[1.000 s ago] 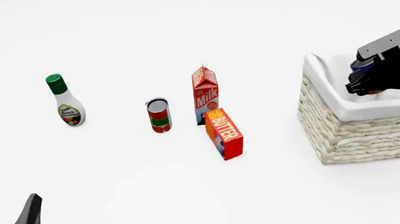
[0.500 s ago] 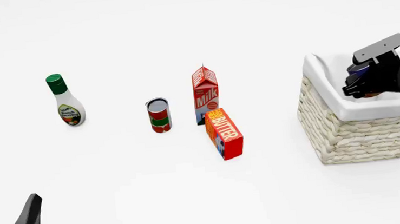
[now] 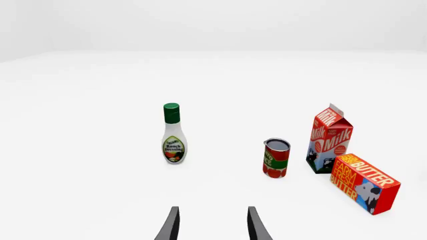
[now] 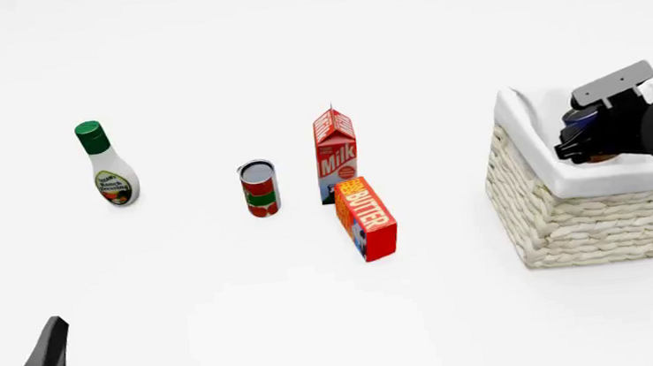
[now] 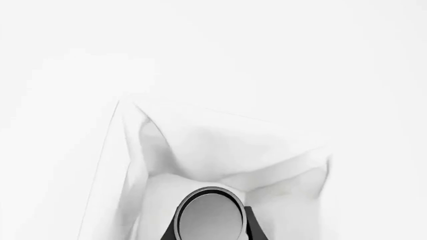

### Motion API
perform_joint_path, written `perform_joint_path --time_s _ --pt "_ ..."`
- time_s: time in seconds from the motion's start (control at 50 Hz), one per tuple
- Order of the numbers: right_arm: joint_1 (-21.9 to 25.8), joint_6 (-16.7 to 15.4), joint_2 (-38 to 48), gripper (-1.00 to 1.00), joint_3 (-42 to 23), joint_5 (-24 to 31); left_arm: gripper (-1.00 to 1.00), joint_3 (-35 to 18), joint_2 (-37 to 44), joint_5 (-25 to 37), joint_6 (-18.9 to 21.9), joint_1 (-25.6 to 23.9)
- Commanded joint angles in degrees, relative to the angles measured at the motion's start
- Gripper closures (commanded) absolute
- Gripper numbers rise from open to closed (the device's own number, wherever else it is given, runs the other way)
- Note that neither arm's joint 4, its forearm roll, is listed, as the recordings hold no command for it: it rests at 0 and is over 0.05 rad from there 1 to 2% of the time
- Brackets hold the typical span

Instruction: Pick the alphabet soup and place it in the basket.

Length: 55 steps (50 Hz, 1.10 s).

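The black right gripper has moved down and a little to the left over the last second. It has sunk lower into the big cream-white woven basket, carrying the small can with the dark blue label and silvery flat top down with it.

Rough woven wicker basket with soft white cloth inside, alphabet soup with shiny metal top, smooth plastic bottle, paper milk carton, smooth white desk
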State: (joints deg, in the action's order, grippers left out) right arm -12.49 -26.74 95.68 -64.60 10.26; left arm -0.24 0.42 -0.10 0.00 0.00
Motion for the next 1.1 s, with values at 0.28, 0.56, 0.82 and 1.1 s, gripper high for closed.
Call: perform_joint_path --time_s 0.28,0.56,0.82,1.1 --pt "-0.06 1.77 1.27 1.00 -0.74 -0.92 -1.00 0.00 0.00 0.00 0.00 0.00" --pt "-0.17 1.85 0.55 -1.00 -0.51 -0.81 -1.00 0.00 0.00 0.00 0.00 0.00" --pt "-0.15 1.81 0.79 -1.00 -1.08 -0.88 -1.00 0.00 0.00 0.00 0.00 0.00" --pt "0.28 2.07 -1.96 -1.00 -0.63 0.07 -1.00 0.00 0.00 0.00 0.00 0.00"
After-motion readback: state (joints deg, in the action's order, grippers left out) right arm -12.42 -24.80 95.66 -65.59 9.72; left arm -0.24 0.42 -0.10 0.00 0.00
